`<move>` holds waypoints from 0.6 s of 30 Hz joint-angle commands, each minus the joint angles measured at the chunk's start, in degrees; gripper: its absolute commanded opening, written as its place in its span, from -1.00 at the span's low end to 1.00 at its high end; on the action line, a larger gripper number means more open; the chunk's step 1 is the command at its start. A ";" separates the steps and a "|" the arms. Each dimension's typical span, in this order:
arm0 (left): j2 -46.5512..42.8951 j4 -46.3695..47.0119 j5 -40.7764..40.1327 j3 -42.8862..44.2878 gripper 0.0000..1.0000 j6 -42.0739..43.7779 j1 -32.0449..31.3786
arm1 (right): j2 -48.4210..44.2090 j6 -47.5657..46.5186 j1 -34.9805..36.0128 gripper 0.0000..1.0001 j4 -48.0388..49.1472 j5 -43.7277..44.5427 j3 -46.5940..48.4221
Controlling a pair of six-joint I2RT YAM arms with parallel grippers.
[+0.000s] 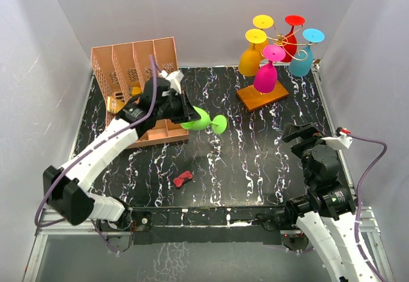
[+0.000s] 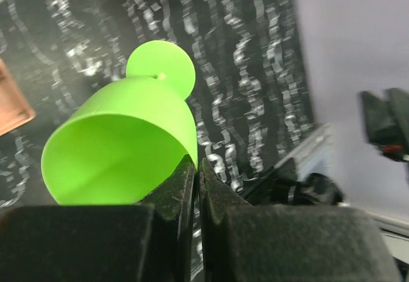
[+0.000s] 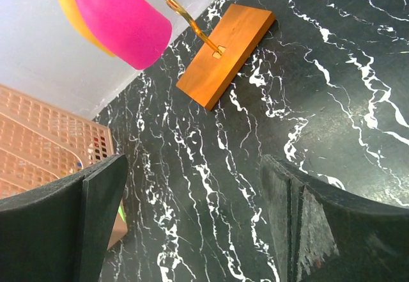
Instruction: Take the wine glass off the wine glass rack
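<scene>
My left gripper point(image 1: 186, 113) is shut on the rim of a green wine glass point(image 1: 203, 121), which it holds on its side with the foot pointing right. In the left wrist view the glass point(image 2: 121, 144) fills the left half, and its rim wall runs down between the pressed fingers of the gripper point(image 2: 198, 164). The wine glass rack point(image 1: 280, 39) stands at the back right on its wooden base point(image 1: 261, 95), with pink point(image 1: 267, 72), orange point(image 1: 250, 57), red and blue glasses hanging from it. My right gripper point(image 1: 299, 133) point(image 3: 192, 218) is open and holds nothing. It hovers over the table in front of the rack's base point(image 3: 223, 55) and the pink glass point(image 3: 121, 29).
A pink slotted file organiser point(image 1: 137, 64) point(image 3: 45, 141) stands at the back left, just behind my left arm. A small red object point(image 1: 183, 179) lies on the black marbled table point(image 1: 255, 160) near the front. White walls close in the back and both sides.
</scene>
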 commanded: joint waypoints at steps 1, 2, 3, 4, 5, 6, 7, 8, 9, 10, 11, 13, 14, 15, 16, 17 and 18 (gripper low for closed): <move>7.98 -27.06 -7.87 10.70 -1.00 11.63 -3.14 | -0.23 -4.80 0.04 0.83 -1.18 -2.05 2.87; 9.98 -29.15 -9.51 13.00 -1.00 13.33 -4.48 | 0.02 -5.00 0.08 0.83 -1.24 -2.32 3.09; 12.00 -31.22 -11.22 15.11 -1.00 14.26 -5.73 | 0.21 -5.24 0.07 0.84 -1.46 -2.32 3.31; 13.94 -33.09 -12.82 17.07 -1.00 14.99 -6.78 | 0.42 -5.46 0.06 0.84 -1.61 -2.22 3.51; 16.06 -34.96 -14.70 18.99 -1.00 15.55 -7.61 | 0.51 -5.49 0.09 0.84 -1.80 -2.09 3.62; 17.90 -36.59 -16.34 21.36 -1.00 16.21 -8.43 | 0.58 -5.47 0.07 0.84 -1.84 -2.11 3.63; 19.90 -38.16 -17.77 23.12 -1.00 16.80 -9.06 | 0.72 -5.48 0.09 0.84 -1.97 -2.30 3.57; 21.77 -39.85 -19.44 24.97 -1.00 17.24 -9.55 | 0.69 -5.46 0.02 0.84 -1.99 -2.58 3.54; 23.29 -41.57 -20.99 26.51 -1.00 17.45 -10.12 | 0.67 -5.32 0.08 0.84 -2.11 -2.86 3.45; 24.59 -42.19 -22.28 28.07 -1.00 17.75 -10.53 | 0.54 -5.10 0.03 0.84 -2.31 -3.03 3.34; 25.55 -42.74 -22.87 29.14 -1.00 18.02 -10.92 | 0.49 -4.91 0.06 0.84 -2.30 -3.15 3.17; 26.28 -42.33 -23.37 30.46 -1.00 18.40 -11.35 | 0.20 -4.64 0.06 0.84 -2.37 -3.42 2.84; 26.58 -42.08 -23.32 30.82 -1.00 18.63 -11.41 | 0.04 -4.59 0.06 0.84 -2.31 -3.51 2.65; 26.99 -42.21 -23.28 31.38 -1.00 18.82 -11.42 | -0.09 -4.58 0.09 0.83 -2.34 -3.47 2.53; 27.74 -42.79 -23.47 32.18 -1.00 19.15 -11.37 | -0.21 -4.49 0.02 0.83 -2.30 -3.32 2.43; 28.44 -43.59 -23.72 33.06 -1.00 19.40 -11.41 | -0.22 -4.49 0.08 0.83 -2.22 -3.20 2.43; 29.28 -44.21 -23.85 33.89 -1.00 19.61 -11.37 | -0.15 -4.45 0.02 0.83 -2.25 -3.12 2.41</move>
